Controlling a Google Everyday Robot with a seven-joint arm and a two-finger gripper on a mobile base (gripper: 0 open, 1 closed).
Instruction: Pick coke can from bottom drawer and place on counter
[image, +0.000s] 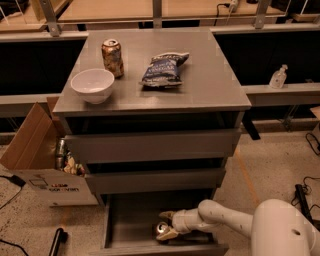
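The coke can stands in the open bottom drawer, near its front middle; mostly its silver lid shows. My gripper reaches into the drawer from the right on the white arm. It is open, with one finger behind the can and one finger in front of it, close to the can's side. The can rests on the drawer floor. The grey counter tops the cabinet above.
On the counter stand a tan-gold can, a white bowl and a dark blue chip bag. An open cardboard box with cans sits left of the cabinet. Cables lie on the floor to the right.
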